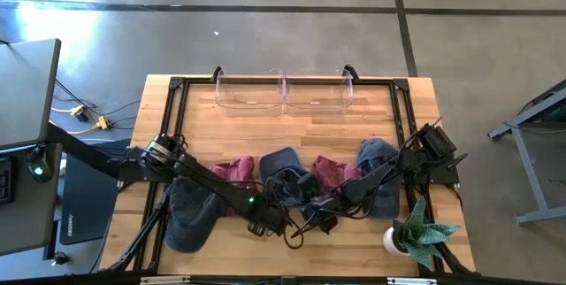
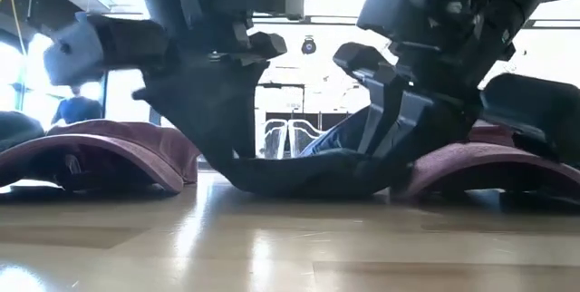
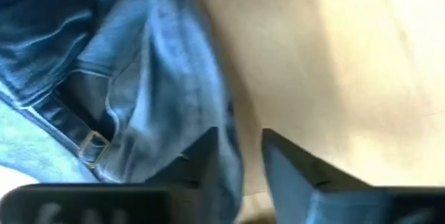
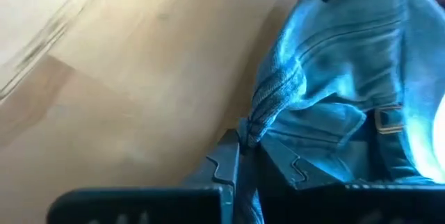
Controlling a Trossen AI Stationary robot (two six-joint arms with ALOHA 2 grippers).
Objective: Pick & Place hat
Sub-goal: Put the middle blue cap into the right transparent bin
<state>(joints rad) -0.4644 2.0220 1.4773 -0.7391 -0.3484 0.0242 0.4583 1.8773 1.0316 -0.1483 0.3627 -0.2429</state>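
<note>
Hat (image 1: 285, 172), blue denim, lies on the table (image 1: 309, 130) between both hands, front centre. We see the left hand (image 3: 240, 158) at its edge, fingers parted around the fabric, not clamped. The right hand (image 4: 243, 156) is clenched on a fold of the hat's strap side. Its long axis we cannot tell, since the arms cover most of it.

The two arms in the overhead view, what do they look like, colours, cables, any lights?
Both arms are dark, jointed and slim, with black cables looping along them. The left arm shows a small green light near its forearm. Each ends in a claw with two flat, angular dark fingers: the left claw and the right claw. No lettering is readable.
</note>
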